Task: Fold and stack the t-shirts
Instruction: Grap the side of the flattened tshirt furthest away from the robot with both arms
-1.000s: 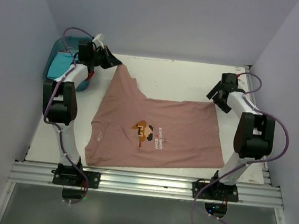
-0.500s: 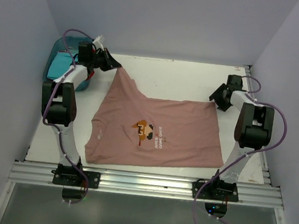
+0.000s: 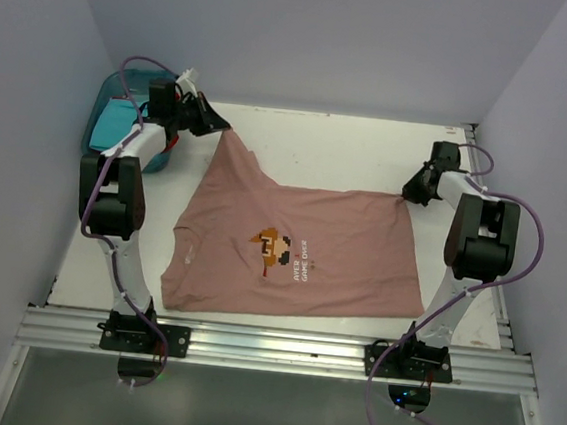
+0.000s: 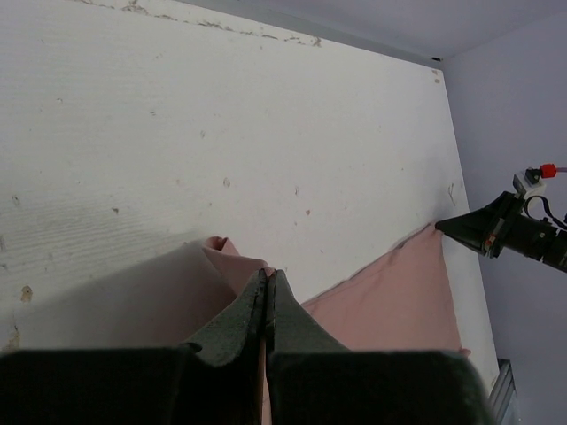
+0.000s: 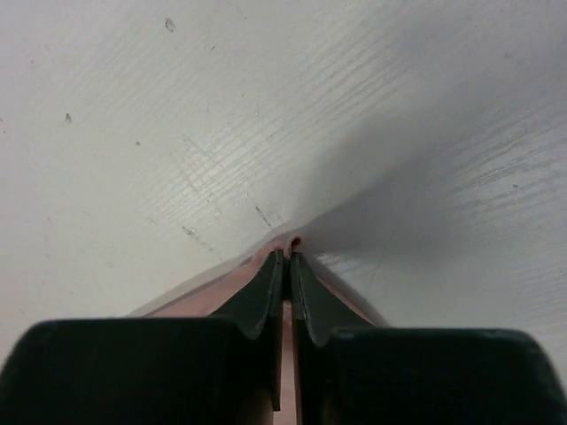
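Observation:
A dusty pink t-shirt (image 3: 300,244) with a pixel-character print lies spread on the white table, print up. My left gripper (image 3: 221,128) is shut on its far left corner, and pink cloth (image 4: 232,266) shows pinched between the dark fingers. My right gripper (image 3: 407,194) is shut on the far right corner, where a small pink tip (image 5: 294,241) pokes out past the fingertips. A turquoise t-shirt (image 3: 114,123) lies in the blue bin at the far left.
The blue plastic bin (image 3: 100,115) stands on the table's far left corner, beside the left arm. The enclosure's walls close in on both sides and at the back. An aluminium rail (image 3: 280,348) runs along the near edge.
My right gripper has moved down onto the shirt's far right corner and gone from open to shut on it. The left gripper has kept its hold.

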Action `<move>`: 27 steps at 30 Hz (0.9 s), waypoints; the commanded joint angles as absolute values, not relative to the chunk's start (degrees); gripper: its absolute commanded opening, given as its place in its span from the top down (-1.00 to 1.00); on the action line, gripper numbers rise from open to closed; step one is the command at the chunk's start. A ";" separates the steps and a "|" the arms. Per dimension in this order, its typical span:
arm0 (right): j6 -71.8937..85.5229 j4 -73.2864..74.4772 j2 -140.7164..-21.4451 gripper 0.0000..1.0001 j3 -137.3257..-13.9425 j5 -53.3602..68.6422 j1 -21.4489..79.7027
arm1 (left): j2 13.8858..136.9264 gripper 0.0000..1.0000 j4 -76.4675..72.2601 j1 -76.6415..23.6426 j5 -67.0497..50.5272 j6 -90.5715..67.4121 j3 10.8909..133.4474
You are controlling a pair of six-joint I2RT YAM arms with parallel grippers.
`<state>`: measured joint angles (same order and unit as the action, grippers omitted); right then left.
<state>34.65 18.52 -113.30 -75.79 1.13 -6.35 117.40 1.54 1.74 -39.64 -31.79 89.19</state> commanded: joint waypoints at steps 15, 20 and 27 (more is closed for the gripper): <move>32.70 21.71 -115.31 1.00 -85.59 -2.46 -6.86 | 132.62 1.00 10.63 2.37 -38.85 -28.57 112.84; 32.26 22.59 -116.37 1.00 -89.20 -2.55 -6.86 | 136.22 1.00 12.39 2.64 -38.85 -28.65 119.26; 31.20 20.66 -112.59 1.00 -87.63 -2.28 -6.86 | 131.76 1.00 10.37 2.90 -39.99 -28.30 115.24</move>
<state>32.86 21.78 -116.16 -87.44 -0.95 -6.55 135.85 11.51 2.02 -38.92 -29.76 116.29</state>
